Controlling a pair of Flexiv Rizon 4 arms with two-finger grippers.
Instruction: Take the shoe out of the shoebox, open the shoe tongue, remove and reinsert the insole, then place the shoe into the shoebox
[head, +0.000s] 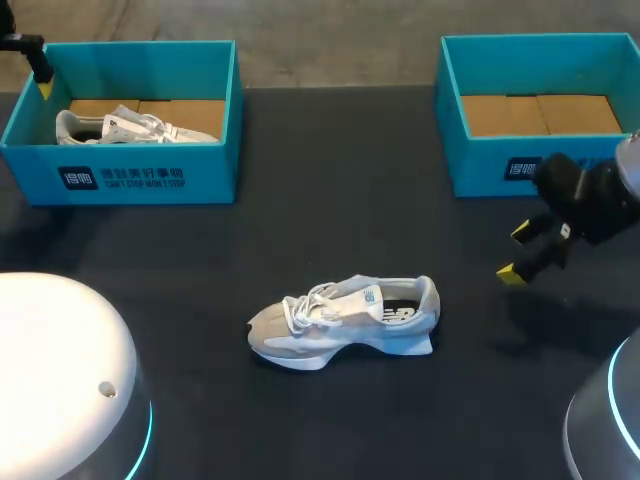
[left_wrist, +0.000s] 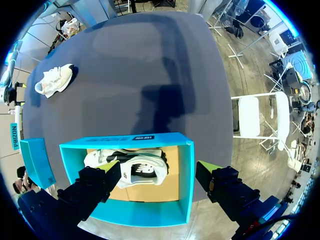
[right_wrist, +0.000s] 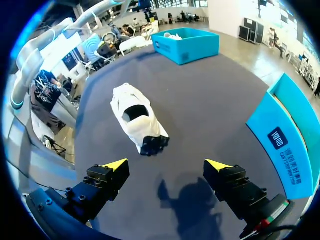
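A white and grey shoe (head: 340, 320) lies on its sole in the middle of the dark table, toe to the left. In the right wrist view the same shoe (right_wrist: 137, 117) lies ahead of my right gripper (right_wrist: 166, 165), heel toward it. That right gripper (head: 530, 252) hovers open and empty, to the right of the shoe. My left gripper (left_wrist: 160, 169) hangs open above the left blue shoebox (left_wrist: 186, 175), which holds a second white shoe (left_wrist: 132, 170). Only its edge (head: 40, 70) shows in the head view, at the rim of the left shoebox (head: 130, 175).
An empty blue shoebox (head: 535, 150) with a cardboard floor stands at the back right, just behind my right gripper; it also shows beside that gripper (right_wrist: 282, 140). The bases of my two arms fill the near corners.
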